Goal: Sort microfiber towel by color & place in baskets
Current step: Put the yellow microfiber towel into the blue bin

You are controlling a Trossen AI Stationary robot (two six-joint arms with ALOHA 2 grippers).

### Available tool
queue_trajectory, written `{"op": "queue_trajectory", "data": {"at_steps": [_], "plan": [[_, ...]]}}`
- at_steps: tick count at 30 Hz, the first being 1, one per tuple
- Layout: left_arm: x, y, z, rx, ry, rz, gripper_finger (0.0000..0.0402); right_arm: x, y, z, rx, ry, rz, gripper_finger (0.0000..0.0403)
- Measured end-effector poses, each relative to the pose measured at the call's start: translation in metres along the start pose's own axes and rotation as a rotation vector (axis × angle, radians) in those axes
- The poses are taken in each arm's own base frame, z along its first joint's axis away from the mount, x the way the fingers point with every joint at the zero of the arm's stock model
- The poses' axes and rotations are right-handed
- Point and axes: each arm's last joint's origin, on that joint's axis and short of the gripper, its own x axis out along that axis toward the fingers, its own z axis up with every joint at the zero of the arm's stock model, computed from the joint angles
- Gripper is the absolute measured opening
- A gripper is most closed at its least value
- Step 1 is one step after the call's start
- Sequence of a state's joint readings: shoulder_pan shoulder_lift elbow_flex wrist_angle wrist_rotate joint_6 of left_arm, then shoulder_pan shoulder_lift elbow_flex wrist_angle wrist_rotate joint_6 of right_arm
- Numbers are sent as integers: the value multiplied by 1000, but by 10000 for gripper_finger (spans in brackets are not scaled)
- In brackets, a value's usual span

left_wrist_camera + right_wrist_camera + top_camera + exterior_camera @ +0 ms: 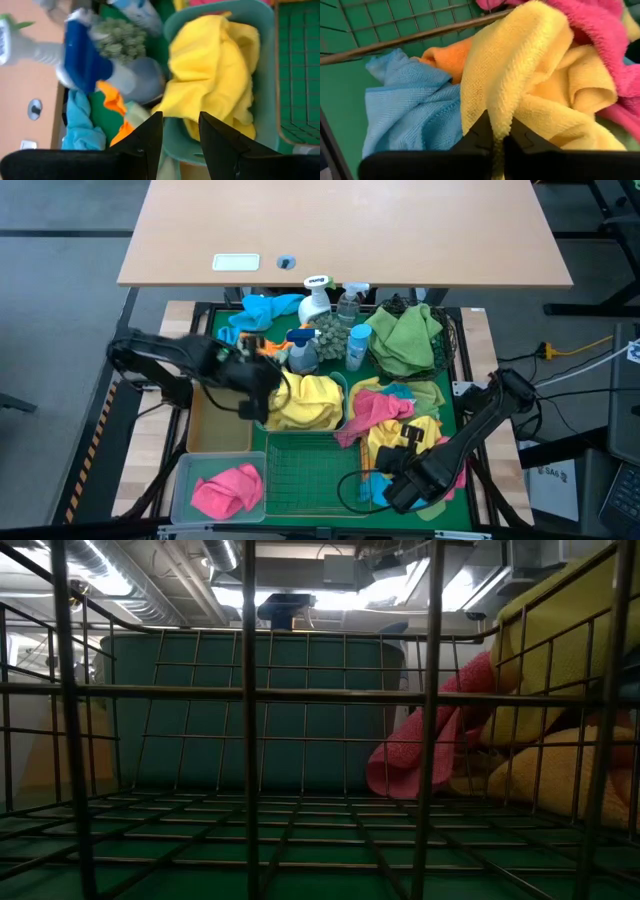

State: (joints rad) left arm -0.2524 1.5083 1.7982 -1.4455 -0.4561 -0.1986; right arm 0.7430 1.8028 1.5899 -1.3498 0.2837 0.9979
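You cannot see the tan tray's [218, 430] far end; the left arm covers it. Beside the green wire basket [310, 470], the right gripper's [392, 480] arm hides some towels.

The green wire basket [310, 470] lies open from above — towel heap [400, 425] crowds its right side, the teal tub sits right behind it.

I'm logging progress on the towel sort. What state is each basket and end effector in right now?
Teal tub: holds yellow towels.
Clear bin: holds a pink towel.
Green wire basket: empty.
Black mesh basket: holds green towels.
Tan tray: empty.
Right end effector: shut on yellow towel in the loose pile.
Left end effector: open, empty, above the teal tub's edge.
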Motion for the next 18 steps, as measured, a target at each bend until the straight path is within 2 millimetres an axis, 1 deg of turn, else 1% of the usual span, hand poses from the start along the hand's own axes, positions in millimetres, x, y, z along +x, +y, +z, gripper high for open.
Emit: {"op": "queue_trajectory", "data": {"at_steps": [2,5,8,11,13,18], "plan": [[-7,13,-9,-36,-21,7,121,-8,-4,5,14,-5,3,25],[-14,30,-26,-95,-55,20,121,-25,-13,15,15,-3,-7,12],[-13,43,-43,-156,-89,40,121,-46,-25,28,-9,-30,-11,7],[-9,52,-61,-198,-89,62,121,-67,-38,43,-17,-99,3,12],[-6,56,-72,-217,-83,75,121,-81,-48,55,-40,-151,24,7],[6,58,-95,-247,-69,95,121,-112,-78,85,-59,-314,53,7]]}}
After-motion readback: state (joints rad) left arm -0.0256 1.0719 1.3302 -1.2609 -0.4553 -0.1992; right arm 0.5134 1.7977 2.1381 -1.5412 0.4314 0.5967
